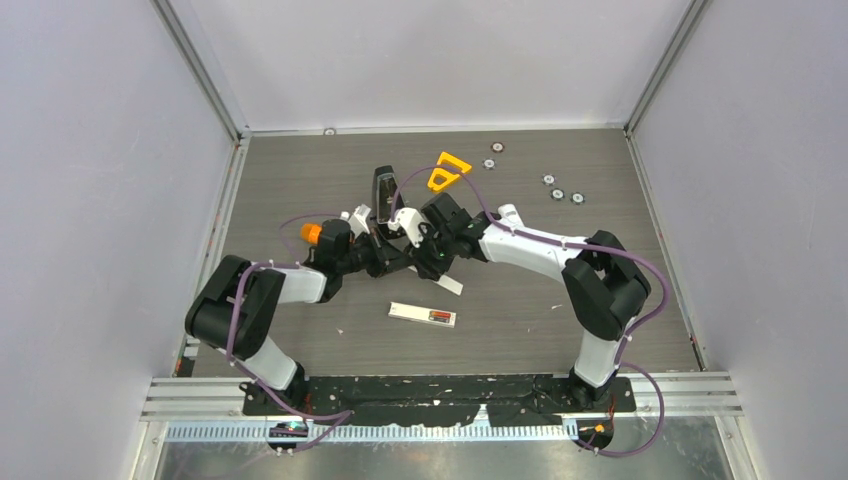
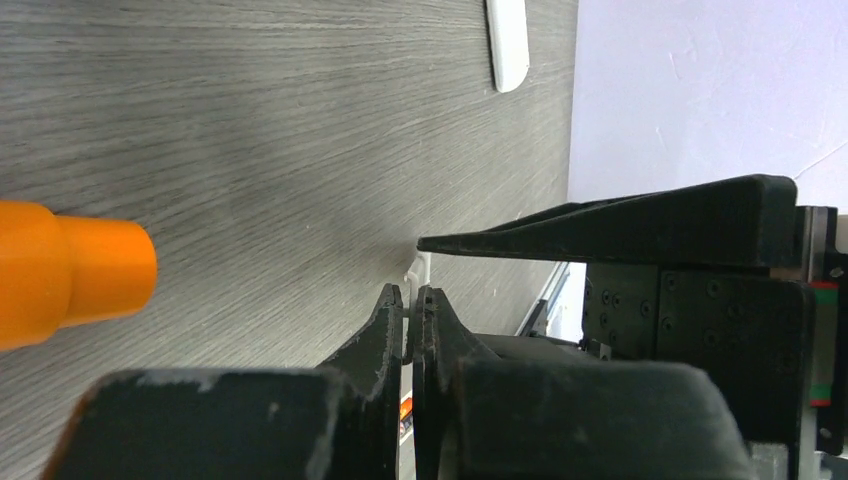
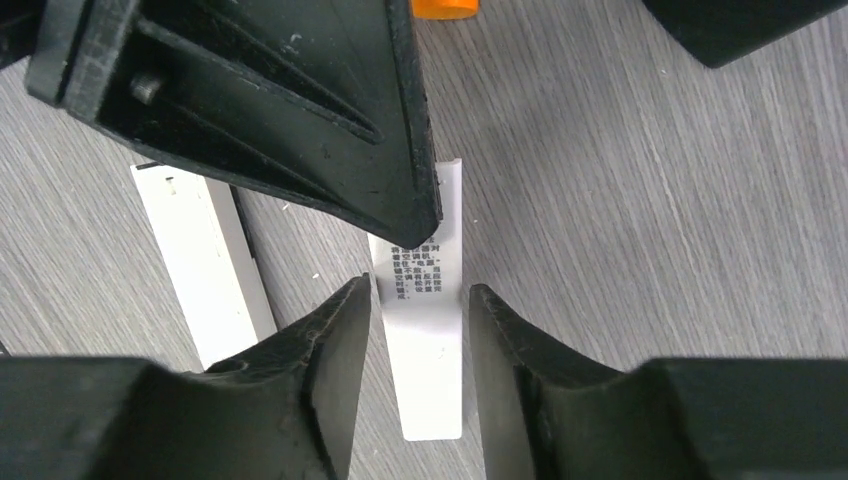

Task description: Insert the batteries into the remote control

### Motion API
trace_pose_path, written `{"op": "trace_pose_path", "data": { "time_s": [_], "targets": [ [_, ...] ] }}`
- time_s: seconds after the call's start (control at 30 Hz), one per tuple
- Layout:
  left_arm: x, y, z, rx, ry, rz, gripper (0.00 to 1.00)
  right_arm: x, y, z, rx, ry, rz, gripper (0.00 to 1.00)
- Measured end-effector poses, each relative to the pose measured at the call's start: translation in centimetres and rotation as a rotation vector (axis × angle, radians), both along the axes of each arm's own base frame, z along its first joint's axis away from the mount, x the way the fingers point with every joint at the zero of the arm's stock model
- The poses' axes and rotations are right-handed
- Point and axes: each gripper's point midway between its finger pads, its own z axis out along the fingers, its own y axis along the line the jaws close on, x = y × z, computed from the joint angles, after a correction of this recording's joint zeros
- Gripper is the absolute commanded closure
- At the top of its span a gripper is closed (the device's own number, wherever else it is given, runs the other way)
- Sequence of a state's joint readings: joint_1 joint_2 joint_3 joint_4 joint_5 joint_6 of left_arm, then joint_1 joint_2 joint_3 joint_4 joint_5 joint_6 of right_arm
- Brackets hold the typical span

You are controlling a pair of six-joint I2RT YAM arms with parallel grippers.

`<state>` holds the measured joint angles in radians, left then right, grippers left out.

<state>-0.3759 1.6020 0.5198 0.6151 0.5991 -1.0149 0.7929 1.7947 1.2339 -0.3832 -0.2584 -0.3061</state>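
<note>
A thin white cover plate (image 3: 430,340) with printed text hangs over the table between both grippers. My right gripper (image 3: 420,290) is opening around its wide middle, one fingertip beside each long edge. My left gripper (image 2: 410,292) is shut on the plate's far end, and only a white sliver (image 2: 421,268) shows between its jaws. In the top view the two grippers meet at mid table, left (image 1: 400,258) and right (image 1: 432,262), with the plate's tip (image 1: 451,286) sticking out below them. A white remote (image 1: 422,314) lies nearer the bases. A small dark and red battery (image 1: 439,317) sits at its right end.
An orange stepped cylinder (image 1: 312,233) is beside the left wrist. A yellow triangle (image 1: 449,170) and several round silver discs (image 1: 557,193) lie at the back right. A dark upright slab (image 1: 383,187) stands behind the grippers. Metal rails edge the table.
</note>
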Motion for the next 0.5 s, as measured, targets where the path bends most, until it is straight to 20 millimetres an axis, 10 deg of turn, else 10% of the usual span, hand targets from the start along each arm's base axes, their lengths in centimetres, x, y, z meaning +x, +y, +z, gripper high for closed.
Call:
{"op": "trace_pose_path", "data": {
  "time_s": [0.17,0.5],
  "targets": [
    [0.0,-0.1,0.4,-0.012,-0.013,-0.003,1.00,-0.1,0.1,0.5,0.014,0.007,-0.016,0.12],
    [-1.3,0.9,7.7,-0.085,-0.202,0.011,1.00,-0.5,-2.6,9.4,0.332,0.039,-0.220,0.08]
  ]
}}
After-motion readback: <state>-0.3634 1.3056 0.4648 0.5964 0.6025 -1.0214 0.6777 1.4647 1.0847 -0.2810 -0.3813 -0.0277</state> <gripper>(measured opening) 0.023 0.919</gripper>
